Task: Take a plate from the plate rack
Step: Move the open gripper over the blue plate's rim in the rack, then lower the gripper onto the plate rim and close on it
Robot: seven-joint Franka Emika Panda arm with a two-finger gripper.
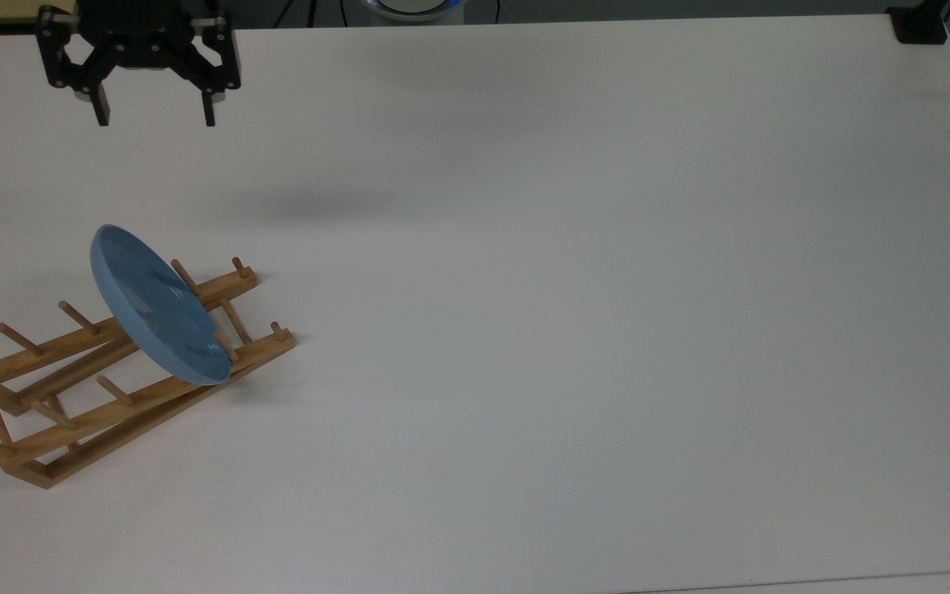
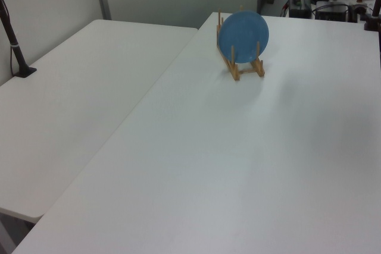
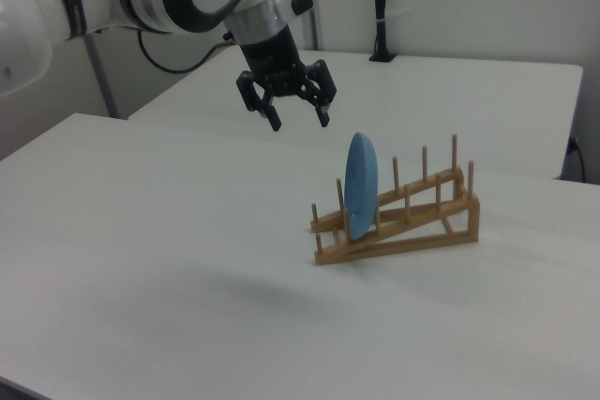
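Observation:
A light-blue plate [image 1: 157, 304] [image 2: 243, 34] [image 3: 360, 185] stands on edge between the pegs of the wooden plate rack [image 1: 79, 388] [image 2: 237, 68] [image 3: 412, 217], near the rack's lower end. The rack lies at the top view's left edge. My gripper [image 1: 155, 115] [image 3: 299, 119] hangs open in the air with nothing between its fingers. In the right view it is above and to the left of the plate, clearly apart from it. In the top view it sits near the upper left, beyond the plate.
The white table [image 1: 574, 289] stretches wide to the top view's right of the rack. A second white table [image 2: 77, 93] adjoins on the left view's left. A black clamp [image 1: 920, 25] sits at the top view's far right corner.

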